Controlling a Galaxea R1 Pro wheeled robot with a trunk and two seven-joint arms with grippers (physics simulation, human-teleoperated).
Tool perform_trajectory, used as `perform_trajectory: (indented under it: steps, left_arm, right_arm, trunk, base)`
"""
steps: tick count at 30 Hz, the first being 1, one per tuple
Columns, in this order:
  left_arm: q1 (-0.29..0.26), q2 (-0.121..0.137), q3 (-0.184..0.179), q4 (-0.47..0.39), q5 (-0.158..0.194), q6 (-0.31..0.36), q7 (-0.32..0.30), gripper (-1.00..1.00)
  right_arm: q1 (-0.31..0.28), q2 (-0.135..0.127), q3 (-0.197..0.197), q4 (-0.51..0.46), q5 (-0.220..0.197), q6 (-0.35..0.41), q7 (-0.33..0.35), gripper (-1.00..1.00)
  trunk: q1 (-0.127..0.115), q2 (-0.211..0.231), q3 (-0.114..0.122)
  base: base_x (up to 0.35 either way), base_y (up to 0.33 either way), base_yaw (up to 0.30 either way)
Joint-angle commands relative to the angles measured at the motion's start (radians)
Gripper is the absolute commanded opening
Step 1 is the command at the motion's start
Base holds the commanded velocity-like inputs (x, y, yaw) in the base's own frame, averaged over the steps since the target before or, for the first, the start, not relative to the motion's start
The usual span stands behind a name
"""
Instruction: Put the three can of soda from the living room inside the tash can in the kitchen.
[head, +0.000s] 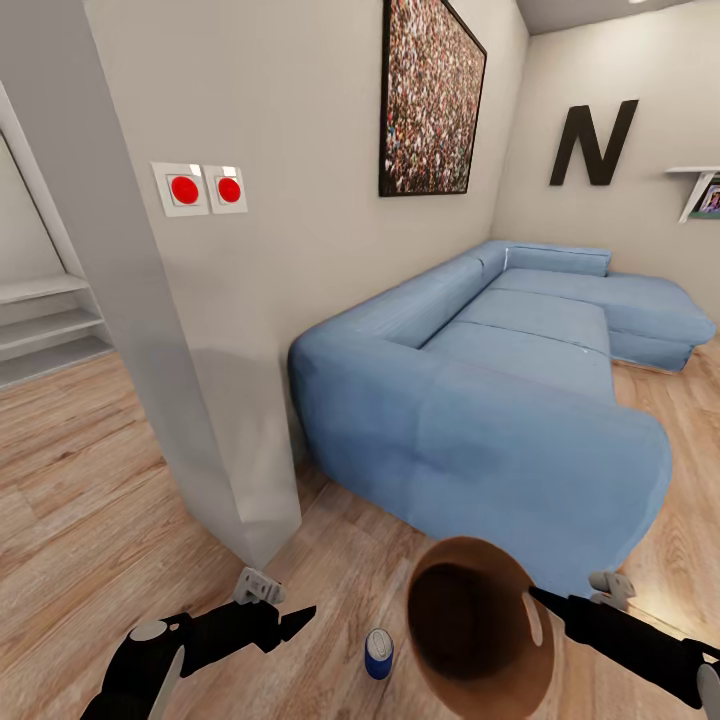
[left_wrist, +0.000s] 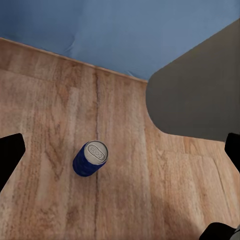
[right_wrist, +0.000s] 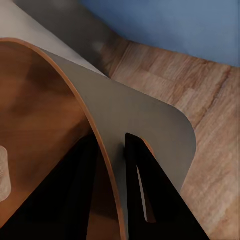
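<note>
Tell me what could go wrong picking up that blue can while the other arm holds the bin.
The blue can stands upright on smooth wood floor; a nudge from the open left gripper could tip it and roll it toward the sofa. The right gripper pinches only the bin wall, so the bin might slip or swing.

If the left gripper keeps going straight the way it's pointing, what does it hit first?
Most likely the blue soda can, standing upright on the wood floor roughly in line with the open left gripper. Depth is hard to judge; slightly off, it meets bare floor.
</note>
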Motion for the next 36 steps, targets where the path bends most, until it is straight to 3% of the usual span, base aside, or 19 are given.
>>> perform_trajectory:
  steps: [1, 17, 25, 36]
  left_arm:
    - [0.000, 0.000, 0.000, 0.000, 0.000, 0.000, 0.000, 1.00]
    - [0.000, 0.000, -0.001, 0.000, -0.002, 0.001, 0.000, 1.00]
    - [0.000, 0.002, -0.003, 0.000, -0.006, -0.001, -0.002, 1.00]
    - [0.000, 0.000, -0.003, 0.000, -0.006, -0.002, -0.002, 1.00]
  right_arm:
    - [0.000, 0.000, 0.000, -0.001, -0.028, 0.013, 0.002, -1.00]
    - [0.000, 0.000, -0.002, 0.000, -0.022, 0.020, 0.002, -1.00]
    - [0.000, 0.000, -0.002, -0.001, -0.022, 0.019, 0.002, -1.00]
    - [0.000, 0.000, -0.002, 0.000, -0.022, 0.022, 0.002, -1.00]
  trunk:
    - [0.000, 0.000, 0.000]
    - [0.000, 0.000, 0.000]
    - [0.000, 0.000, 0.000]
    - [0.000, 0.000, 0.000]
  base:
    - [0.000, 0.000, 0.000]
    - [0.000, 0.000, 0.000]
    - [0.219, 0.051, 0.000]
    - [0.017, 0.001, -0.005]
